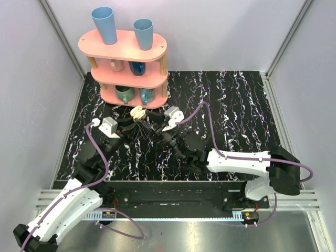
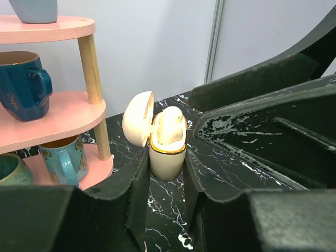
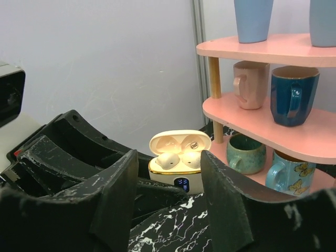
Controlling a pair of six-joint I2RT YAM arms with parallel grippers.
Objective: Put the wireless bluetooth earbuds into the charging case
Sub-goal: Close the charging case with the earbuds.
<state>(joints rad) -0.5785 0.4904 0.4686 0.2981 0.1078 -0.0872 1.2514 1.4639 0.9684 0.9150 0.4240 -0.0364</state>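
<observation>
The cream charging case (image 2: 168, 160) stands upright over the black marbled table with its lid (image 2: 137, 119) swung back. My left gripper (image 2: 167, 167) is shut on the case's lower body, one finger against each side. In the right wrist view, two cream wireless bluetooth earbuds (image 3: 167, 160) (image 3: 192, 157) sit side by side in the case (image 3: 181, 176), which shows a small lit display on its front. My right gripper (image 3: 173, 207) is open just short of the case, nothing between its fingers. From above, the case (image 1: 137, 112) sits between both grippers, in front of the shelf.
A pink three-tier shelf (image 1: 123, 48) stands right behind the case, with two blue tumblers (image 1: 105, 25) on top and mugs (image 3: 292, 94) on the lower tiers. Its wooden post (image 2: 94, 79) is close to the open lid. Grey walls surround the table.
</observation>
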